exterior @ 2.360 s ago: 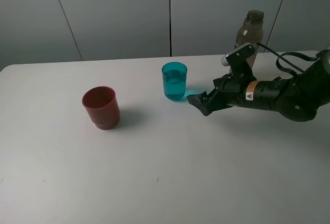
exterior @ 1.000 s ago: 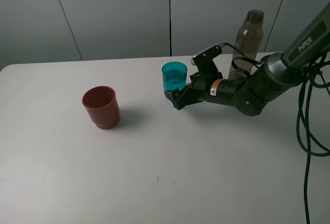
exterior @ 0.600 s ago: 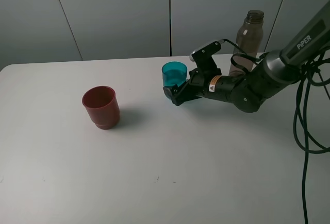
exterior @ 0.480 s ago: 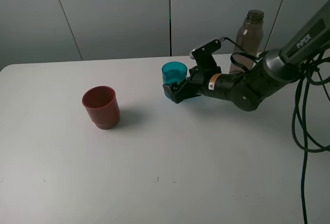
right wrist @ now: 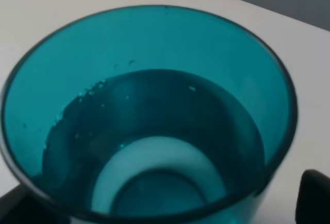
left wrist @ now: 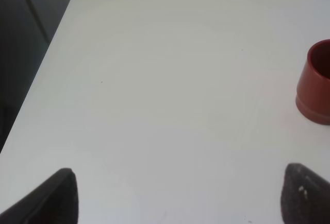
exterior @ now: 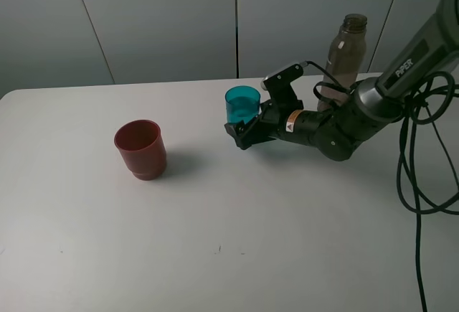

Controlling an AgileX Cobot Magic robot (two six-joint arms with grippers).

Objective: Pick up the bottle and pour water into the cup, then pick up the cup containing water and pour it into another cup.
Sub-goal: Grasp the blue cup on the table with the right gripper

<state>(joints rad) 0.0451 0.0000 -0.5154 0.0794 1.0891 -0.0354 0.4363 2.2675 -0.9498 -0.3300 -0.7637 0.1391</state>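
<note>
The teal cup stands on the white table with water in it; it fills the right wrist view. My right gripper is open, one finger on each side of the cup's lower half; a fingertip shows just clear of its wall. The smoky bottle stands upright behind the right arm. The red-brown cup stands alone at the left and also shows in the left wrist view. My left gripper is open and empty above the table, out of the exterior view.
The right arm's black cables hang down at the table's right side. The table's left edge runs close to the left gripper. A grey panelled wall stands behind the table.
The right gripper has moved left from beside the bottle to the teal cup and now straddles it. The cup, bottle and red cup have not moved.
</note>
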